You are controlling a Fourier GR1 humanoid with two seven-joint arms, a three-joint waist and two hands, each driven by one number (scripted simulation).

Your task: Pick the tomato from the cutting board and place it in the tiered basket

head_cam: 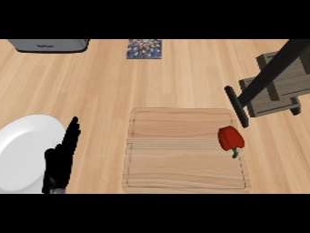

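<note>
Head view, red vegetable (230, 138) on cutting board (177, 154)

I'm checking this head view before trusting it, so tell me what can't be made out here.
- Right hand: shows nowhere in the head view.
- Left hand: wrist cut off by the lower edge.
- Tiered basket: right part cut by the edge; a dark post crosses it, inside hidden.
- Grey appliance: top cut off.

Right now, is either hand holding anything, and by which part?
Nothing is held. The left hand rests open beside the white plate; the red vegetable lies untouched on the cutting board.
</note>
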